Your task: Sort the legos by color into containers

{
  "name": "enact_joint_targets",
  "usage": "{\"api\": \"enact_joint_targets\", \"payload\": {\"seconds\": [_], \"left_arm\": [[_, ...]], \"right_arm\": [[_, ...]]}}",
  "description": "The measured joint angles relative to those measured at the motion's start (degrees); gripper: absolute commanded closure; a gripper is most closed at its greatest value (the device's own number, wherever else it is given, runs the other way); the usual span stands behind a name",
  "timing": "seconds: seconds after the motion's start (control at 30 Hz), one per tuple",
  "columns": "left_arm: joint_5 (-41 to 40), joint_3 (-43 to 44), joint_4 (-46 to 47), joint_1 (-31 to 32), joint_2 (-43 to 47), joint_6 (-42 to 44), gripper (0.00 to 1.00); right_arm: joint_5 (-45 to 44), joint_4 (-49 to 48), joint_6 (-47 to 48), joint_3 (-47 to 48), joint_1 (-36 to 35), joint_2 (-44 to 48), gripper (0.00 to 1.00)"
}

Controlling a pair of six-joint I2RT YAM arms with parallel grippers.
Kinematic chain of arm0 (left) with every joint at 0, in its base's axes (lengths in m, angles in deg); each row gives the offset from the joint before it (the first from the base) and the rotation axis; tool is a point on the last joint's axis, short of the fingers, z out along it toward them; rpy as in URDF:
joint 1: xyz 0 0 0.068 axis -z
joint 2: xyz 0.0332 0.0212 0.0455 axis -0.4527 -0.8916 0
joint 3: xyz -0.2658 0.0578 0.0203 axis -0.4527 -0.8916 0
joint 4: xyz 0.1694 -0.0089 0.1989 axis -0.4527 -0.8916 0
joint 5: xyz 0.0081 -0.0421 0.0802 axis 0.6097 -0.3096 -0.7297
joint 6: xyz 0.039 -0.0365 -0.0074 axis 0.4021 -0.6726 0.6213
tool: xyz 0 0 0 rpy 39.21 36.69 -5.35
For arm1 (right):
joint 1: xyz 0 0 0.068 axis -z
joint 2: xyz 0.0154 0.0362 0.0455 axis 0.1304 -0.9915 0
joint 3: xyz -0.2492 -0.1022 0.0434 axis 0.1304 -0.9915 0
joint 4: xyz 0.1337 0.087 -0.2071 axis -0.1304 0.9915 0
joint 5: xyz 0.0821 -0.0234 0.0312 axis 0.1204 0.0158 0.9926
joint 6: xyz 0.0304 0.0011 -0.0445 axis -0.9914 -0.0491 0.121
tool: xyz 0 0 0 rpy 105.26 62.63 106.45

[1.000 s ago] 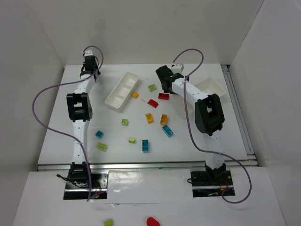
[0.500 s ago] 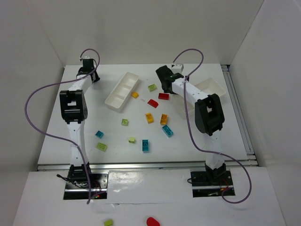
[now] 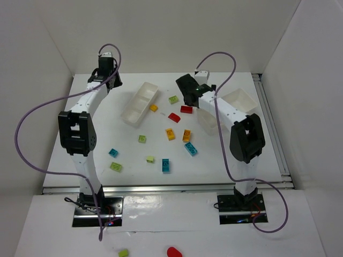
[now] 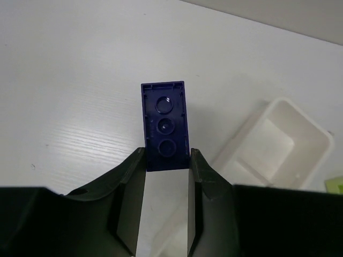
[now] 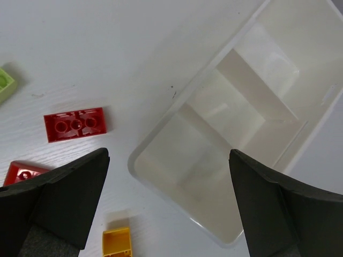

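One purple brick (image 4: pixel 165 126) clamped between left jaws, jutting out ahead, right jaws wide apart above tray (image 5: pixel 182 155)

Two trays (image 3: pixel 140 103) are sitting out. Lying loose: two red bricks (image 3: pixel 186 109), three orange bricks (image 3: pixel 170 134), four lime bricks (image 3: pixel 116 167), three cyan bricks (image 3: pixel 166 165). One purple brick (image 4: pixel 165 126) is being gripped. Two arms (image 3: pixel 244 136) are showing.

Left gripper (image 4: pixel 166 160): held brick (image 4: pixel 165 124) between its fingers, projecting forward; tray (image 4: pixel 278 144) ahead to the right. Right gripper (image 5: pixel 167 160): second tray (image 5: pixel 256 85) beneath and rightward; loose brick (image 5: pixel 75 124) ahead-left; nearer brick (image 5: pixel 117 242) behind, just beside that tray's corner
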Motion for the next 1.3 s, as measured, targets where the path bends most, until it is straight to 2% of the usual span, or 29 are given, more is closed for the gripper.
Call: {"api": "enact_joint_targets", "payload": {"seconds": [0.17,0.43,0.7,0.73,0.77,0.87,0.9,1.0,1.03,1.13,1.17,1.2,1.23,1.3], "left_arm": [[2.7,-2.7,-0.3,3.4,4.0,1.2,0.97],[9.6,-4.8,-2.1,8.2,3.7,1.2,0.97],[13.0,3.7,-2.2,11.9,-4.8,0.7,0.97],[13.2,4.9,-2.5,12.0,-6.1,0.7,0.94],[13.3,6.4,-2.9,12.2,-7.6,0.7,0.85],[13.2,10.0,-4.2,12.3,-11.1,0.5,0.75],[13.2,10.8,-4.4,12.3,-11.9,0.3,0.67],[13.0,11.8,-5.5,12.3,-12.7,-0.5,0.56],[13.0,12.0,-5.8,12.3,-12.7,-0.5,0.39],[13.0,12.7,-6.2,12.3,-12.5,-0.6,0.38],[13.0,12.7,-6.6,12.3,-12.3,-0.5,0.19],[13.0,12.7,-7.1,12.3,-11.9,-0.2,0.06],[13.0,12.7,-7.7,12.3,-11.3,0.0,0.0],[13.1,12.7,-8.9,12.3,-9.7,-0.1,0.0]], "right_arm": [[-0.5,-0.1,-1.0,-1.9,-1.0,3.6,0.0],[-1.2,0.6,-2.3,-5.3,-1.9,8.7,0.0],[-2.4,1.5,-3.6,-6.4,-1.9,10.2,0.0],[-2.6,1.7,-3.7,-6.4,-1.9,10.2,0.0],[-2.7,1.9,-3.7,-6.5,-1.9,10.2,0.0],[-3.1,2.5,-4.0,-6.5,-1.9,10.2,0.0],[-3.3,2.8,-4.1,-6.5,-1.9,10.2,0.0],[-3.6,3.7,-4.4,-6.5,-1.9,10.2,0.0],[-3.6,3.8,-4.5,-6.5,-1.9,10.2,0.0],[-3.5,4.1,-4.6,-6.5,-1.9,10.2,0.0],[-3.1,4.1,-4.5,-6.5,-1.9,10.2,0.0],[-2.5,4.0,-4.5,-6.5,-1.9,10.2,0.0],[-1.6,4.0,-4.1,-6.5,-1.9,10.2,0.0],[0.7,3.5,-3.1,-6.8,-1.9,10.3,0.0]]}}
